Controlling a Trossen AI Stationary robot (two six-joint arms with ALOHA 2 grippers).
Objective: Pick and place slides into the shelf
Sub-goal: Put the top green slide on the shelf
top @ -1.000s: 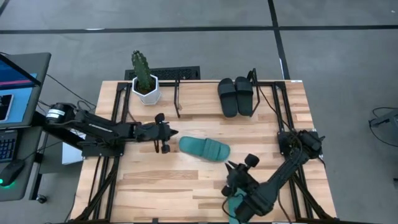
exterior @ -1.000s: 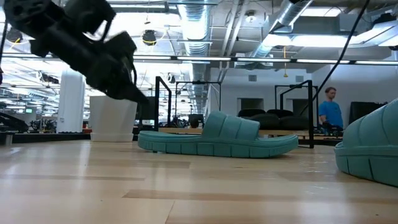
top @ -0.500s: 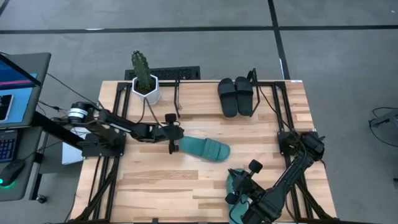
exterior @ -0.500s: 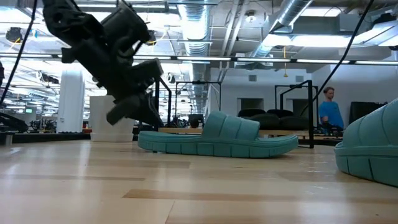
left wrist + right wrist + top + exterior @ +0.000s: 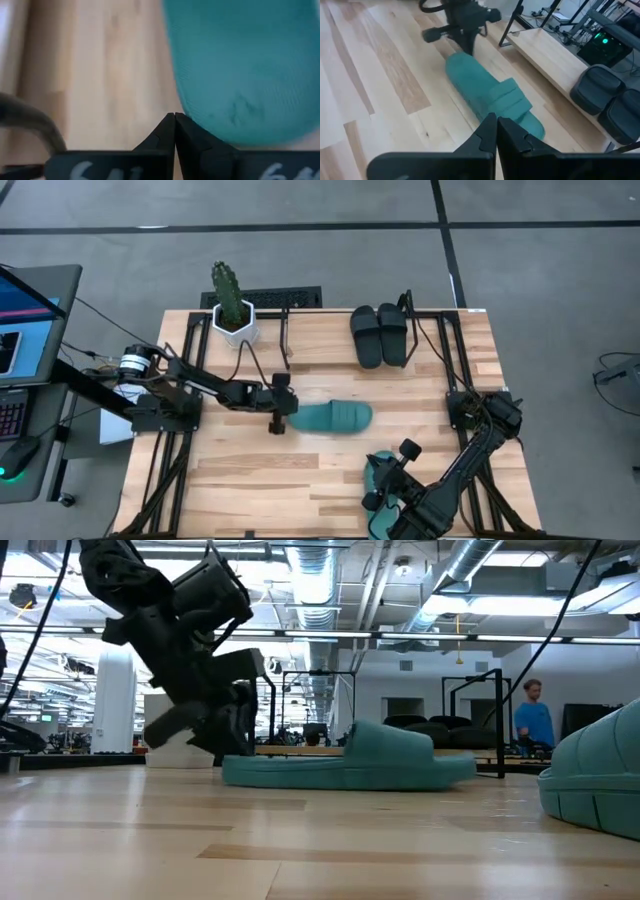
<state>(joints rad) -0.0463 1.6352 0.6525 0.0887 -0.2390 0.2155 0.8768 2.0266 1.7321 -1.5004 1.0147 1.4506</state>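
One teal slide [image 5: 333, 418] lies flat mid-table, its near end touching the left gripper [image 5: 279, 414], whose fingers are pressed together and hold nothing. A second teal slide [image 5: 383, 480] sits at the table's front edge under the right gripper [image 5: 388, 485], fingers likewise together; whether they pinch its strap is hard to tell. Two black slides [image 5: 379, 334] already rest in the shelf [image 5: 430, 313]. To do this well, the left gripper likely should part its fingers and take the strap, not nudge the foam end
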